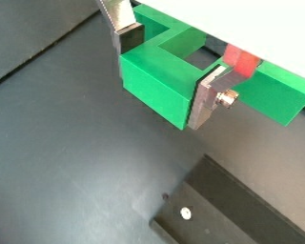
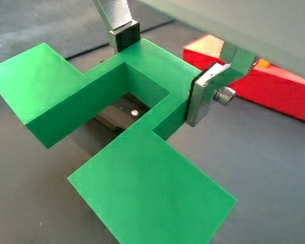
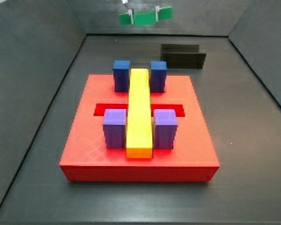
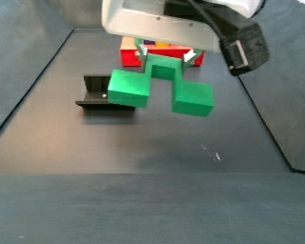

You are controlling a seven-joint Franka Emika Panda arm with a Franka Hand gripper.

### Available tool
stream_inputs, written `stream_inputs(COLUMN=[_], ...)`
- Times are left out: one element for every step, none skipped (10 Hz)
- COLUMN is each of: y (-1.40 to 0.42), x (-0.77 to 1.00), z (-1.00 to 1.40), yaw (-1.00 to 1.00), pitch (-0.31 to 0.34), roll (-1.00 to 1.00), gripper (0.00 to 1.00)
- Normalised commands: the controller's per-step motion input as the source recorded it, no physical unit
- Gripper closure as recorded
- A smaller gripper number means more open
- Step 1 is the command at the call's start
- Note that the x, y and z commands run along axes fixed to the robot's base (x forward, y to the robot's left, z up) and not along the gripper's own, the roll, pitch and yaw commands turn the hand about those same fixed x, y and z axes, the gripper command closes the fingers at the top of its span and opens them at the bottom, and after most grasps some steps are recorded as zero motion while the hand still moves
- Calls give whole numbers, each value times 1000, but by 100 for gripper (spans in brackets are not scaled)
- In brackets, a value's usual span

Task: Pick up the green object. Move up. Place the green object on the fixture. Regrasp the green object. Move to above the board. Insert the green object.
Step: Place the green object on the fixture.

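My gripper is clamped on the small bright green plastic bridge-shaped block, its flat silver fingers pinching the raised centre wall while the two lower wings hang out to either side. I hold the block in the air, clear of the dark floor, up near the back of the enclosure in a side view.

Judging by that, I am in the carry toward the small dark grey-black stepped fixture, which stands on the floor below and a little to one side of the block; a wrist view shows its dark base plate under me. To place well, I should centre the block over the fixture's open channel, keep the wings level, come straight down, and open only once the block sits firm.

The large flat red square board, with its long yellow bar and blue and purple blocks, lies well apart from the fixture, so it should not crowd the descent. The enclosure's back wall is near; the red board fills most of the floor toward the front.
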Motion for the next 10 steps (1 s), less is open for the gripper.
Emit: stream_inputs(y=[0, 0, 0, 0, 0, 0, 0, 0, 0, 0], x=[243, 260, 357, 389, 429, 409, 406, 371, 360, 343], z=[66, 191, 180, 94, 80, 86, 137, 111, 86, 91], yaw=[89, 71, 0, 0, 0, 0, 0, 0, 0, 0], pitch=[-209, -206, -143, -63, -20, 0, 0, -9, -11, -26], roll=[-823, -877, -866, -663, -546, -414, -540, -574, -563, -583], gripper=[100, 100, 100, 100, 100, 100, 100, 100, 100, 100])
